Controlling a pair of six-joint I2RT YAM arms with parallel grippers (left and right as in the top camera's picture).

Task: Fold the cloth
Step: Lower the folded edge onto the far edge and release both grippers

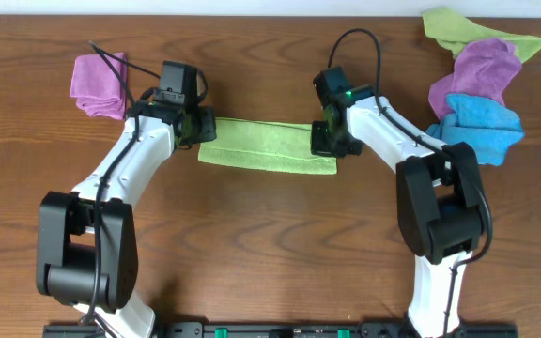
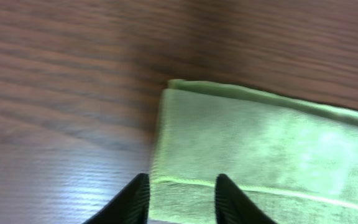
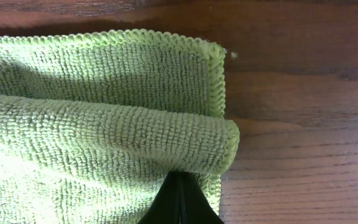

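Two-layered cloth (image 1: 261,145) on brown wood table (image 1: 270,244) — left gripper (image 2: 181,182) apart, right gripper (image 3: 179,190) clamping it.

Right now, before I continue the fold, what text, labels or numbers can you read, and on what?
None readable.
The lime-green microfibre cloth shows no printed label in any view.
The dark brown wooden table carries no writing.
The left gripper and right gripper bear no legible marks.

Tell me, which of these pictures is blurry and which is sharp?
Left wrist view: soft and smeared, the cloth weave lost, pale glare on the table. Right wrist view: crisp, every loop shows. Overhead view: sharp, evenly lit.
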